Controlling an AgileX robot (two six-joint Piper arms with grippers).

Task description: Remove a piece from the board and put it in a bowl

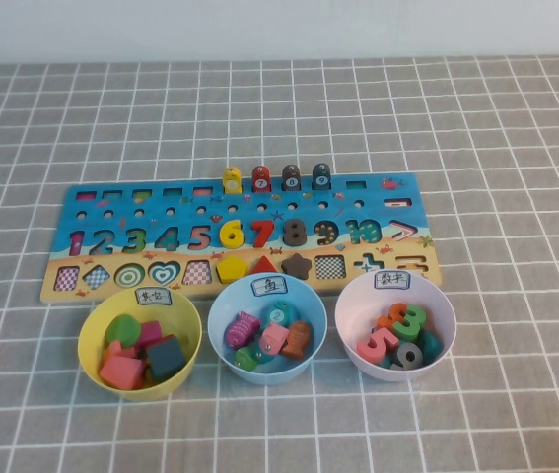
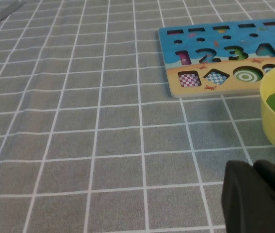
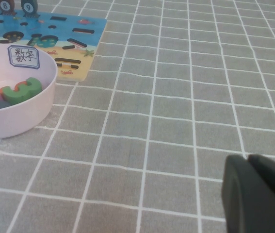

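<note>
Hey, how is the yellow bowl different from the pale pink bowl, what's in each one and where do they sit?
The yellow bowl sits at the robot's left end of the row; the pale pink bowl sits at the right end. The yellow bowl holds shape blocks, including a salmon-pink square and a dark blue one; the pale pink bowl holds number pieces such as a green 3. Both are round, carry a white handwritten label and stand just in front of the board.

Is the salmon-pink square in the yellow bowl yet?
In: salmon-pink square lies in yellow bowl, beside the dark blue block.
</note>
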